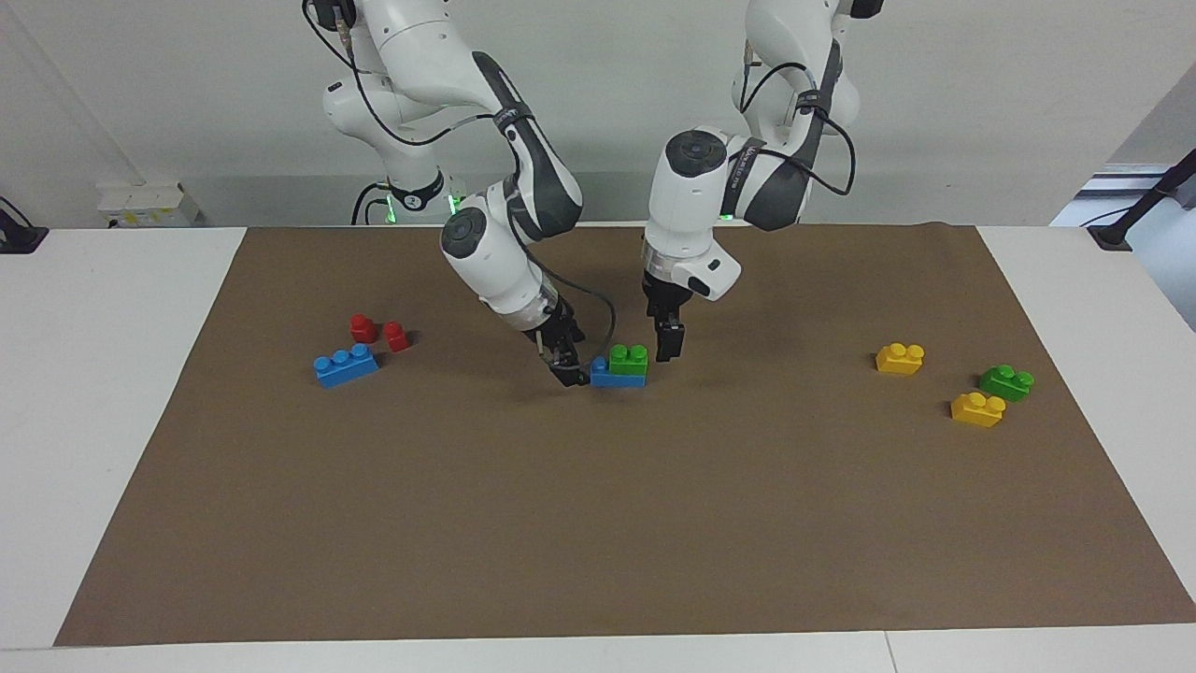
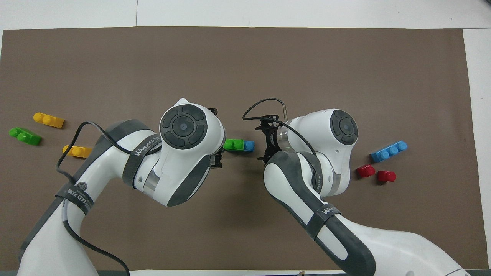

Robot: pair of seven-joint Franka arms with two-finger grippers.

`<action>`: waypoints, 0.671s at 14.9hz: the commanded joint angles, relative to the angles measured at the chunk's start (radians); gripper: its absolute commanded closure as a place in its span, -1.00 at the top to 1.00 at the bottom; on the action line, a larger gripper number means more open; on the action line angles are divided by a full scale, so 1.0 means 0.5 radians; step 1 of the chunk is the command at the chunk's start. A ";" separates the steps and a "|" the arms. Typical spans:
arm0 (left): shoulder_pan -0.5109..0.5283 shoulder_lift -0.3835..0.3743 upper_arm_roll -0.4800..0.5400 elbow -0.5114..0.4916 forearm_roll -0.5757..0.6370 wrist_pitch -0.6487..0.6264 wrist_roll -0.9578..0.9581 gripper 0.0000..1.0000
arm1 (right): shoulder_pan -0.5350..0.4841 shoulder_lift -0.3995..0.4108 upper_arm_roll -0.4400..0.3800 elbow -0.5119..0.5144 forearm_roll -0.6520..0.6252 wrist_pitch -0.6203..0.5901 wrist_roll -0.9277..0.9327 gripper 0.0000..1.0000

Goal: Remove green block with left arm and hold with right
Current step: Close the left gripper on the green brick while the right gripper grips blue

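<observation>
The green block [image 1: 628,355] is a two-stud brick sitting on top of a blue brick [image 1: 612,377] in the middle of the brown mat; both also show in the overhead view, the green block [image 2: 233,144] and the blue brick [image 2: 249,146]. My right gripper [image 1: 568,372] is low at the blue brick's end toward the right arm's end of the table, touching or nearly touching it. My left gripper [image 1: 669,348] hangs well above the green block's height, off to the left arm's side. In the overhead view the left wrist hides that gripper.
A second green brick [image 1: 1006,382] and two yellow bricks [image 1: 900,358] [image 1: 977,408] lie toward the left arm's end. A blue three-stud brick [image 1: 346,365] and two small red blocks [image 1: 363,328] [image 1: 396,336] lie toward the right arm's end.
</observation>
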 commanded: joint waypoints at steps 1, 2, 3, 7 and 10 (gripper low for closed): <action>-0.063 0.034 0.029 -0.023 0.070 0.060 -0.104 1.00 | 0.039 0.038 -0.003 -0.006 0.088 0.109 0.029 0.90; -0.081 0.067 0.029 -0.020 0.073 0.060 -0.135 1.00 | 0.042 0.050 -0.003 0.000 0.091 0.119 0.029 0.90; -0.115 0.092 0.029 -0.020 0.100 0.060 -0.175 1.00 | 0.045 0.063 -0.003 0.006 0.091 0.143 0.029 0.90; -0.134 0.123 0.029 -0.023 0.125 0.060 -0.261 1.00 | 0.103 0.139 0.000 0.018 0.122 0.263 0.026 0.90; -0.149 0.123 0.029 -0.075 0.125 0.099 -0.304 1.00 | 0.122 0.173 0.000 0.018 0.125 0.293 0.011 0.90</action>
